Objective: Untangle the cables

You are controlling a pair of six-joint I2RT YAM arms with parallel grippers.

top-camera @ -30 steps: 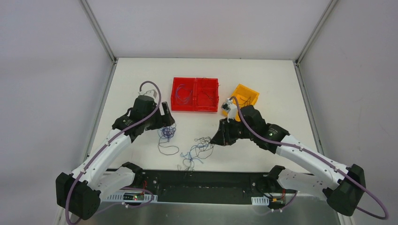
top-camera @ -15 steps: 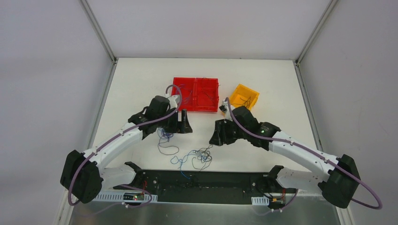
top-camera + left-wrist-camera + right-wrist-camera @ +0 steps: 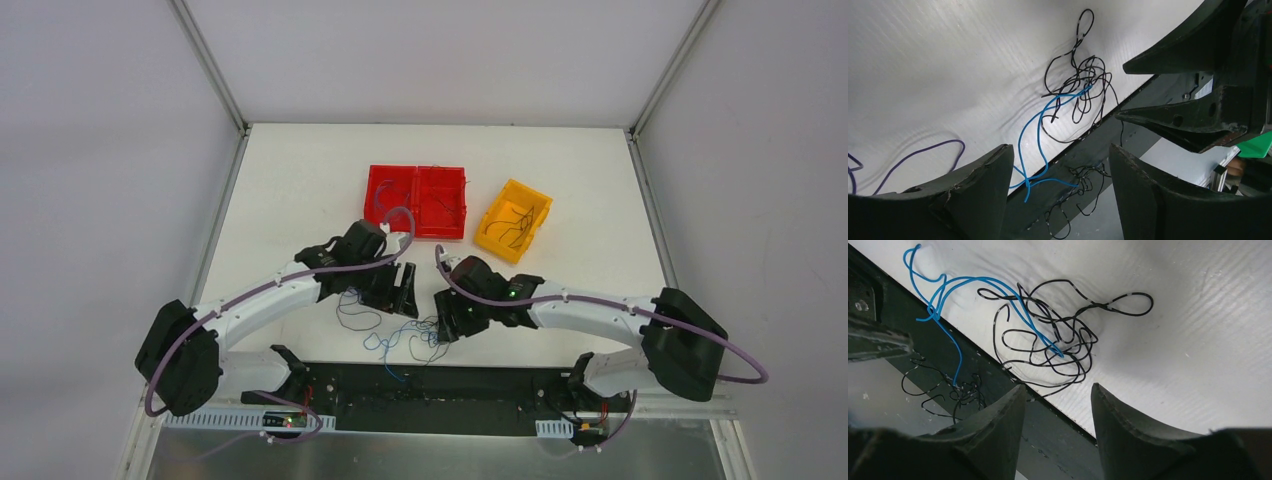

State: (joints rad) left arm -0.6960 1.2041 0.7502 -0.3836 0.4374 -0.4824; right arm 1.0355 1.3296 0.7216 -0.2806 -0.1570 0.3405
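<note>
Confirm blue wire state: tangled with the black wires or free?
Tangled. In the right wrist view, the blue wire runs into the knot of black wires, crossing several loops; one end lies inside it.

Top view: I look down from above and behind the arm bases [image 3: 288, 366], far enough to hold the whole table [image 3: 300, 170]; wrist views: I look down from close, one from either side; all three share the cables [image 3: 412, 336] at the near edge.
</note>
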